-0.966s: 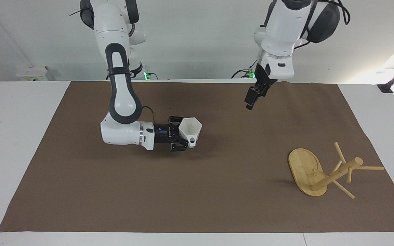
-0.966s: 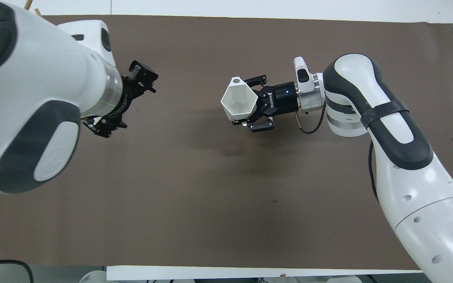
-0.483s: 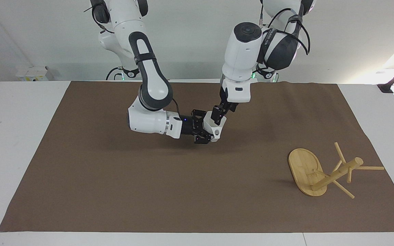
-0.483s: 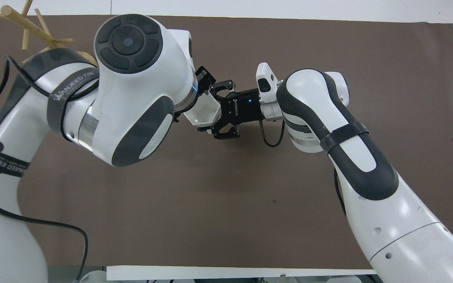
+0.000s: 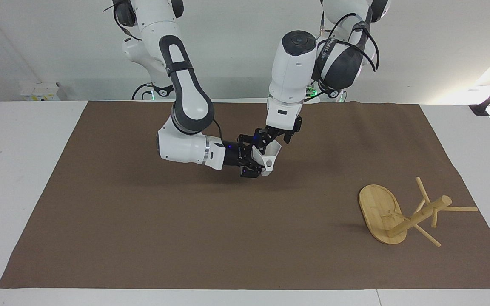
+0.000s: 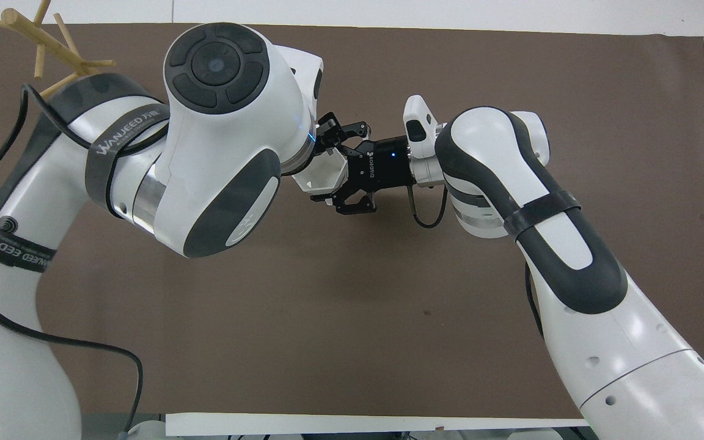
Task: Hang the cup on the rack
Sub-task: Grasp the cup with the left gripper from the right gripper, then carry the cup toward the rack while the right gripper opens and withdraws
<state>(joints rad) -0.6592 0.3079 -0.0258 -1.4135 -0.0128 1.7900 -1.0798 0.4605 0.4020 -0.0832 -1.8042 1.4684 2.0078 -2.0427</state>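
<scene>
A handover is judged to be in hand. The white faceted cup [image 5: 269, 156] is held in the air over the middle of the brown mat [image 5: 143, 238], clamped on its side in the right gripper [image 5: 257, 165], whose fingers are closed around its body. The left gripper [image 5: 267, 142] is brought down onto the cup's rim from above; its fingers are parted. The bamboo mug rack [image 5: 402, 212] is seen standing upright on the mat toward the left arm's end of the table, well apart from the cup. Next, a firm left-hand hold is called for before release.
</scene>
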